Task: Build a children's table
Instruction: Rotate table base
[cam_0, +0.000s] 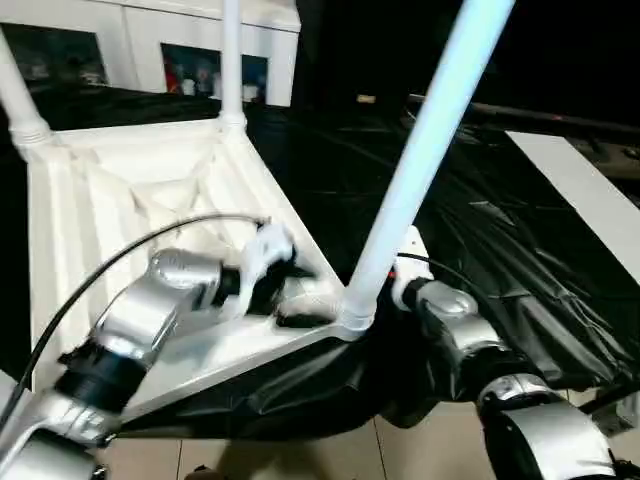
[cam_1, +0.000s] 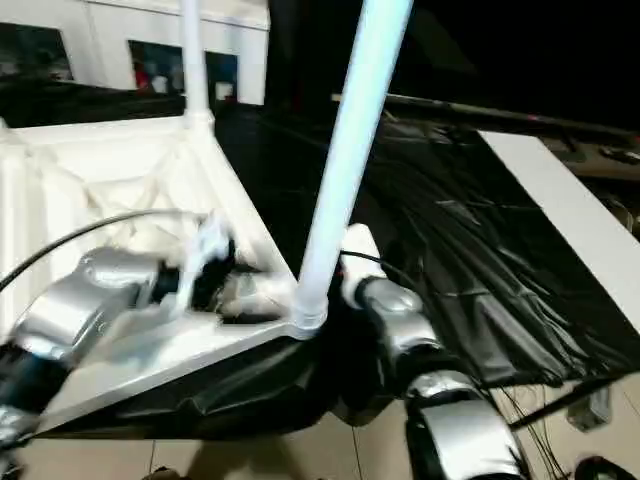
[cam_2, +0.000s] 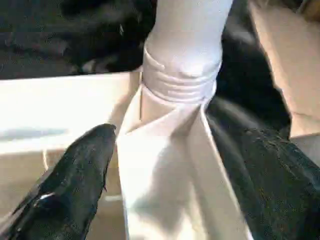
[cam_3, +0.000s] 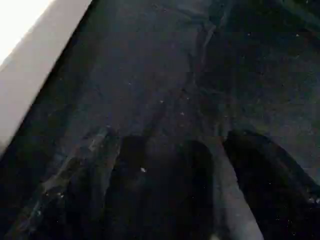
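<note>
Left pincer (cam_0: 290, 300) sits inside the upturned children's table (cam_0: 120, 200) on the desk (cam_0: 480, 250), touching the near corner socket, grip open; leg (cam_0: 420, 160) rises tilted just beyond it, left arm nearer; right pincer's grip is hidden.

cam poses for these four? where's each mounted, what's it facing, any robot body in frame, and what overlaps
Left eye: on the head, looking down at the upturned children's table; both silver forearms show.
Right eye: beside it, same scene; nearest leg stands in its corner socket.
Left wrist: along the left claw, aimed at that socket; two black fingers show.
Right wrist: faces the black sheet; dark finger shapes only.
Shared: the eyes and left wrist all see that leg's socket.
</note>
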